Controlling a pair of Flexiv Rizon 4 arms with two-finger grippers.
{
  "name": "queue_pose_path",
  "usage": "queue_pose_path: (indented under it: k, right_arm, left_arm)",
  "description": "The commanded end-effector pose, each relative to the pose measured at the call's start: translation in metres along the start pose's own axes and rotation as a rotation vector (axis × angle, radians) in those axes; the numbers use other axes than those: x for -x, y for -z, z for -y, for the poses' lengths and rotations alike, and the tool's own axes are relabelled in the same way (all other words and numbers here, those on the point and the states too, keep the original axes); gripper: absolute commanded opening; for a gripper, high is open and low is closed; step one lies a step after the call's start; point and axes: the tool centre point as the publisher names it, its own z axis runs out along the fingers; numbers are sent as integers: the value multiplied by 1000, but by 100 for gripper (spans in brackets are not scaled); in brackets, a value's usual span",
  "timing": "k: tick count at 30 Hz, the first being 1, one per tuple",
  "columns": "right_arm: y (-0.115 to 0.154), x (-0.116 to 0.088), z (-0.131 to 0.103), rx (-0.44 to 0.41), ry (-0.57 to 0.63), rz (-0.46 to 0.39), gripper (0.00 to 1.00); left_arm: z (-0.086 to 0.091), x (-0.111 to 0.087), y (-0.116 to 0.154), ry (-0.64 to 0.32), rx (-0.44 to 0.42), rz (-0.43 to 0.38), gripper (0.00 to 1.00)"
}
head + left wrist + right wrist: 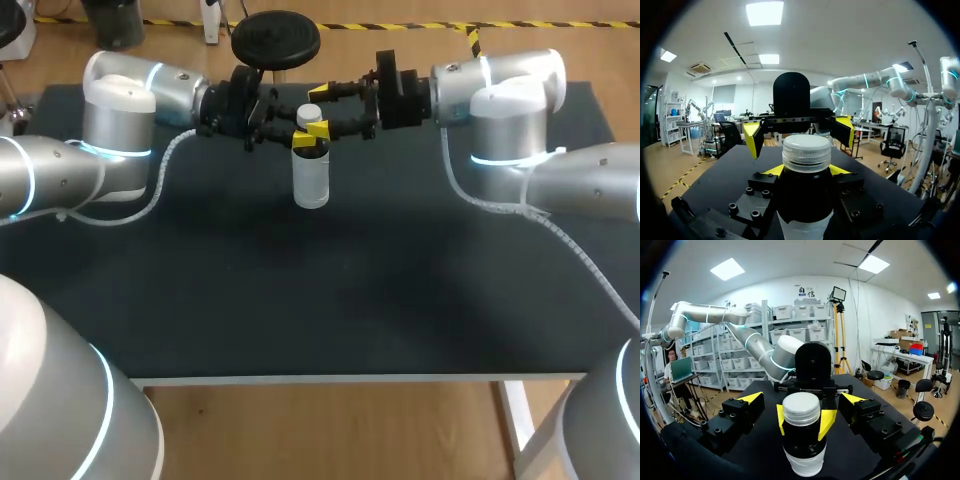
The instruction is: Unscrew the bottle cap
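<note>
1. a small bottle (311,180) with a whitish, translucent lower body and a dark shoulder and neck stands upright on the dark matte counter (320,300). in the head view it is at 12 o'clock from the counter's middle, near the far edge.
2. a white, round plastic screw cap (309,114) with a ribbed side wall and a flat top sits on the neck. it is fully seated and level.
3. the left gripper (305,137) meets the bottle from 9 o'clock. it is closed on the dark neck just under the cap. in the left wrist view its yellow fingertips (771,170) press against the neck from both sides.
4. the right gripper (317,110) comes in from 3 o'clock at cap height. its fingers are spread wide. in the right wrist view its yellow fingertips (751,398) stand well clear on either side of the cap, touching neither cap nor bottle.
5. the two grippers face each other across the bottle, the right one slightly higher than the left.
</note>
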Motion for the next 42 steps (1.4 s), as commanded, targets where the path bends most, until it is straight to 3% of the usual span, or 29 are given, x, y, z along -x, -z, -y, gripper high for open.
queue_pose_path:
  k: [1, 17, 42]
  right_arm:
    - [-3, 4, 0, 4, 3, -5, 100]
    - [-5, 1, -3, 4, 14, 32, 100]
    - [-3, 7, -1, 9, -9, 276, 100]
  left_arm:
    - [-1, 2, 1, 0, -2, -6, 0]
    - [-1, 2, 1, 0, -2, -6, 0]
    - [-1, 2, 1, 0, -2, -6, 0]
